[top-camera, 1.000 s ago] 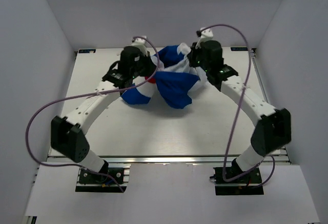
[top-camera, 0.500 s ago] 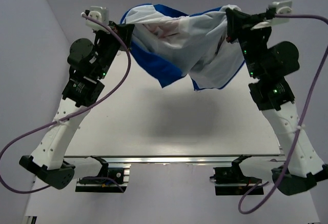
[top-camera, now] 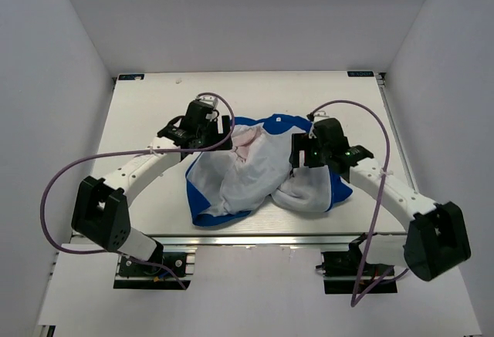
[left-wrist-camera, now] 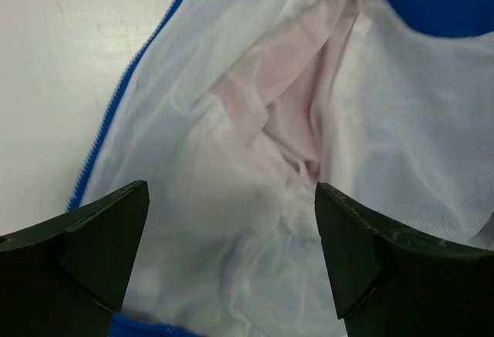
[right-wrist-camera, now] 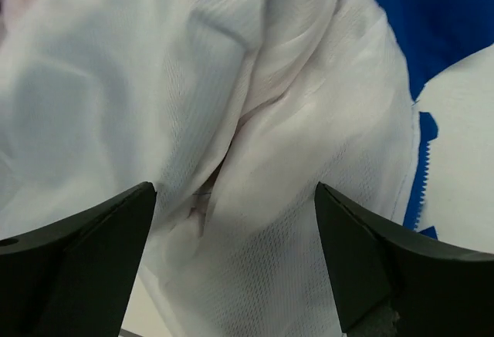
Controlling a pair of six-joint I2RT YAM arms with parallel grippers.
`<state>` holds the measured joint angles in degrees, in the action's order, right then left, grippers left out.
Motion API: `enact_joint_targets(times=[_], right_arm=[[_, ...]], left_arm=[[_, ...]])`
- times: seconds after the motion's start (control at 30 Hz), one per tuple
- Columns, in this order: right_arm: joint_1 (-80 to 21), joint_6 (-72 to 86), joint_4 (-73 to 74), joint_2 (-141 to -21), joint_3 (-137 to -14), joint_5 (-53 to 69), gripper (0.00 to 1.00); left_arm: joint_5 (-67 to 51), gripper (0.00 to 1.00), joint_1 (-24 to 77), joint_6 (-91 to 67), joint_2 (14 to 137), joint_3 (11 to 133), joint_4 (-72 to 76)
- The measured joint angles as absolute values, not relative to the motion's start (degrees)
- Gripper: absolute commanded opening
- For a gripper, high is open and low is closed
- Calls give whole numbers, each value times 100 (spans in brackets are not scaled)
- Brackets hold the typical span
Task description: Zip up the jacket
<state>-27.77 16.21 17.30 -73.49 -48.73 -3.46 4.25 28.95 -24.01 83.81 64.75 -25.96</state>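
White table is draped at its middle with the crumpled jacket, lining up.
Left gripper and right gripper are spread above it, empty; limp, light cloth is judged best pinched at the zip edge.

A white table is seen across the middle of the top view, enclosed by a pale back wall above, a left wall and a right wall. A metal rail is fitted along its lower edge. Small dark tags are fixed at its upper left and upper right corners.
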Motion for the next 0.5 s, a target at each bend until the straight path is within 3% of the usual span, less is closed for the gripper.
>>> enact_joint_targets(times=[0.3, 0.5], right_arm=[[-2663, 1601, 1903, -6473, -5367, -1304, 89], [-1376, 1785, 1946, -6965, -5583, -854, 89]], left_arm=[[980, 98, 2871, -2539, 8746, 7393, -3391], [1092, 98, 2589, -2401, 10145, 8650, -3426]])
